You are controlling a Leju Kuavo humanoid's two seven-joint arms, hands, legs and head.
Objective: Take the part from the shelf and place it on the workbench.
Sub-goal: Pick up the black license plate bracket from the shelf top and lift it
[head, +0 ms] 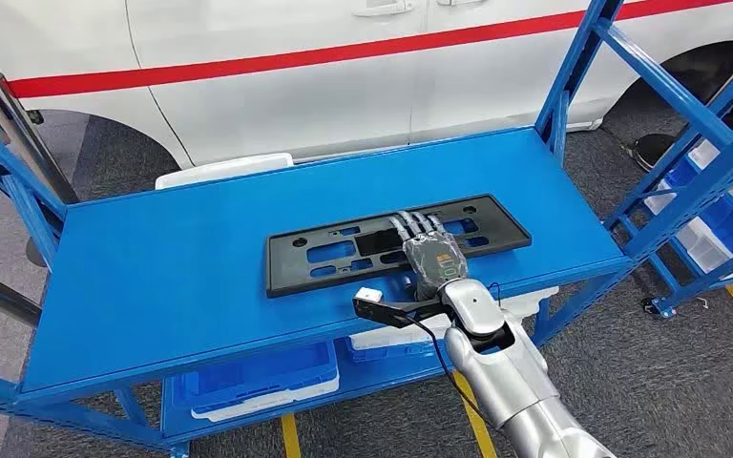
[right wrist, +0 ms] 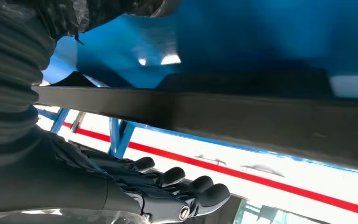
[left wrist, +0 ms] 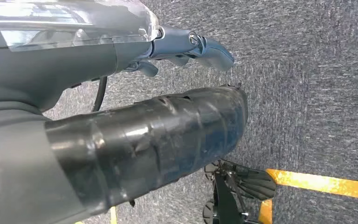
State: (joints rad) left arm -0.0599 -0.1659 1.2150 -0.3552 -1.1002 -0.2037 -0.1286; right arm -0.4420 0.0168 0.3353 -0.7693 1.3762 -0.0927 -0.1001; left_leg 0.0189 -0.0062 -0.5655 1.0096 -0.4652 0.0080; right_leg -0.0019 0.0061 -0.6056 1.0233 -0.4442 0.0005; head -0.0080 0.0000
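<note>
Lying straight and close together over the flat black plastic part (head: 396,244), a long slotted rectangular panel at centre frame, the right hand's (head: 429,254) dark fingers (head: 415,225) grip nothing, resting above the smooth blue shelf (head: 153,277) before a white vehicle (head: 344,67).

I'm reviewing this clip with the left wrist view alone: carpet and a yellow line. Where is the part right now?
Observer: The black part lies flat on the top level of the blue shelf.
Operator: Is the right hand on it?
Observer: The right hand reaches over its middle, gripping nothing.
Operator: Are the fingers curled around an edge?
Observer: No. In the right wrist view the fingers are straight, with a bright gap between them and the part.
Operator: What is behind the shelf?
Observer: A white car with a red stripe.
</note>
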